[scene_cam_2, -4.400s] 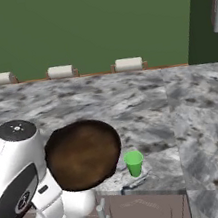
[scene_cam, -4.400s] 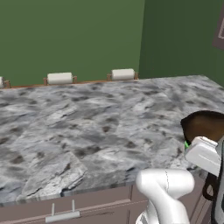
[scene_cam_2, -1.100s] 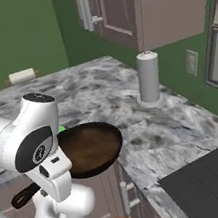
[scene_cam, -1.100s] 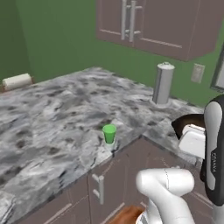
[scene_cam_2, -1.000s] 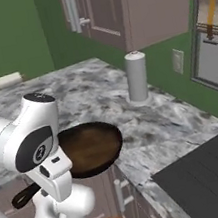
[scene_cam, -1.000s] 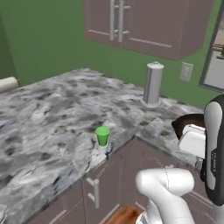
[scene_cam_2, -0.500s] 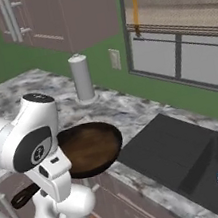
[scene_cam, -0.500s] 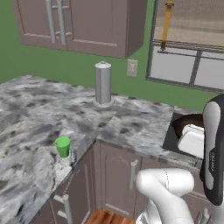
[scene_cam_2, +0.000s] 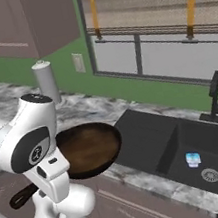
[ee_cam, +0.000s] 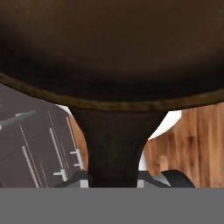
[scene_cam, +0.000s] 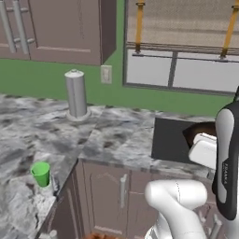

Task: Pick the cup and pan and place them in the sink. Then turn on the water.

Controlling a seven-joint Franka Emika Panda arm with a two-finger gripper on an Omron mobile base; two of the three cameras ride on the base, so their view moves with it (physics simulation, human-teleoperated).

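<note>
At nine o'clock from the sink point(scene_cam_2: 152, 139), I carry the pan point(scene_cam_2: 87, 149) level by its handle, fingers clamped on it, so it won't tip. The cup point(scene_cam: 41, 173) waits on the counter point(scene_cam: 112, 135).

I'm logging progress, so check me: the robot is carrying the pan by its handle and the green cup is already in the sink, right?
Not quite. The green cup is not in the sink; it stands on the marble counter, as the left base view shows. The rest holds: the gripper holds the pan by its handle.
</note>
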